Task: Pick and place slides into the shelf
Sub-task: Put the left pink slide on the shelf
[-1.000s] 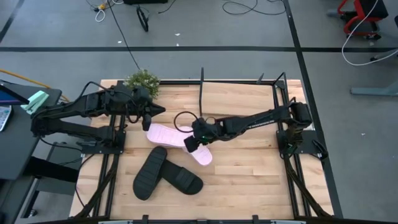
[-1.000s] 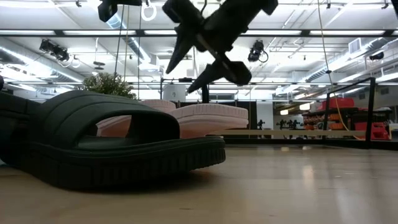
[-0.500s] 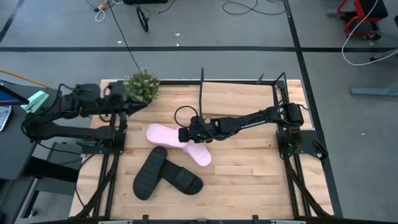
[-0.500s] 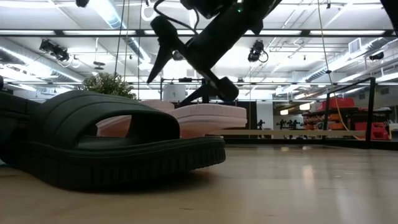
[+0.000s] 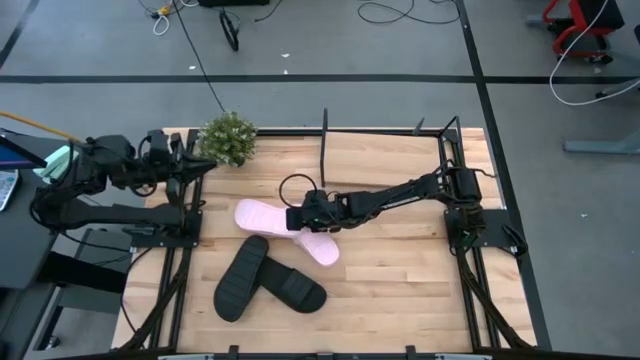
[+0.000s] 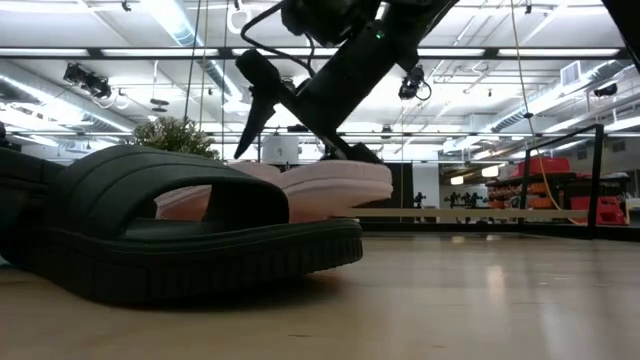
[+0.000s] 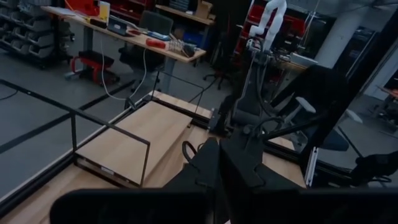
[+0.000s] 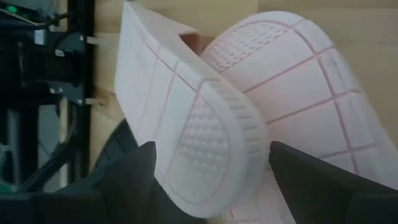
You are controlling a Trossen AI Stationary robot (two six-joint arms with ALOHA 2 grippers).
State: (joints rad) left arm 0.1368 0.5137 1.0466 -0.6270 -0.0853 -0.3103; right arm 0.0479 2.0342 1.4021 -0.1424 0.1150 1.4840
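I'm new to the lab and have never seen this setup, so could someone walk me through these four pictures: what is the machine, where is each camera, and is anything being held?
It is a two-armed robot at a wooden table. One picture looks straight down, one looks level from the tabletop, and one comes from each wrist. On the table lie two pink slides crossed over each other, upside down, and two black slides nearer the front. The shelf, a thin black rod frame with a wooden board, stands at the back beside a small potted plant. The right gripper is low over the pink pair; its wrist view shows its fingers open on either side of one pink sole, not yet closed. The left gripper waits at the table's left edge by the plant, holding nothing.
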